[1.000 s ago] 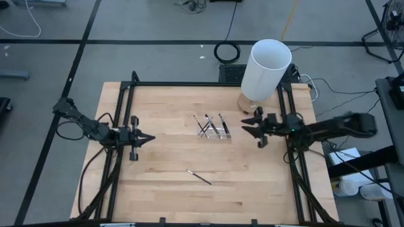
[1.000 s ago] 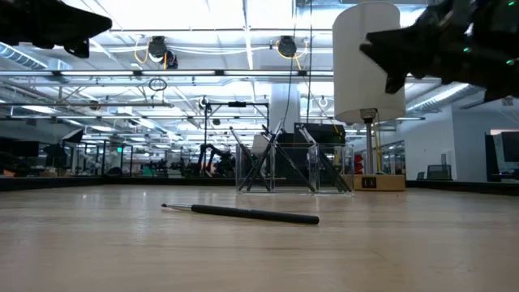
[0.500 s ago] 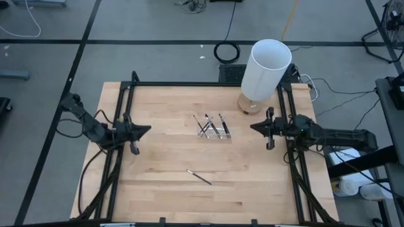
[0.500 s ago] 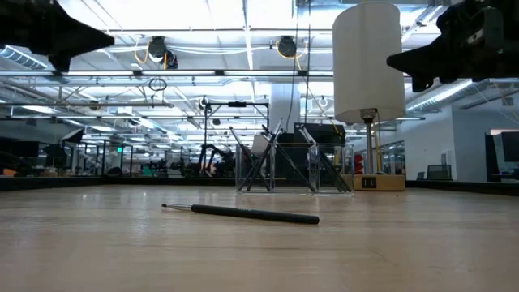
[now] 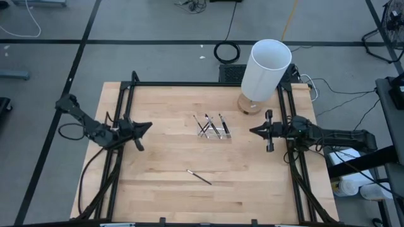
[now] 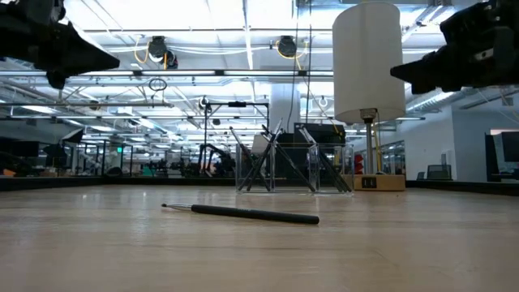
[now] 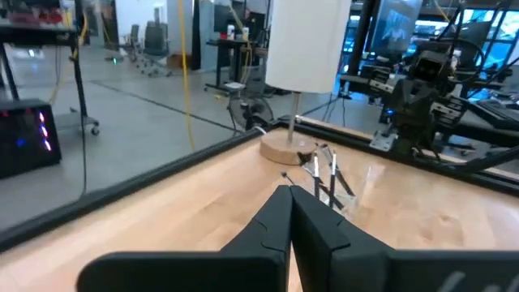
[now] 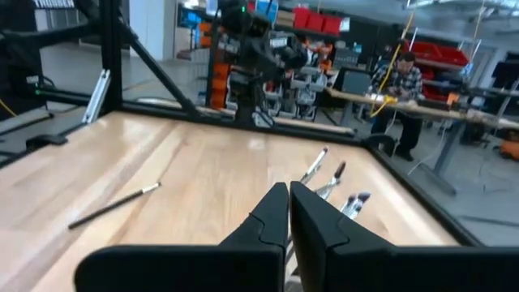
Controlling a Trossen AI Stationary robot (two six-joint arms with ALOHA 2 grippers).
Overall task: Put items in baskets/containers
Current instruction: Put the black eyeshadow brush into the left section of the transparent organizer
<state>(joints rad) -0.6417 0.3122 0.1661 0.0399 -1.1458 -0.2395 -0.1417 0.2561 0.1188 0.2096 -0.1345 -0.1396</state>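
Left gripper (image 5: 146, 126) jaws closed, empty; right gripper (image 5: 254, 130) likewise.

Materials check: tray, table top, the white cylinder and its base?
Tray: clear plastic, likely; room shows through it.
Table top: pale wood, butcher-block strips, grain visible.
White cylinder: matte white, open top; plastic or card, unclear.
Base: light wood disc.
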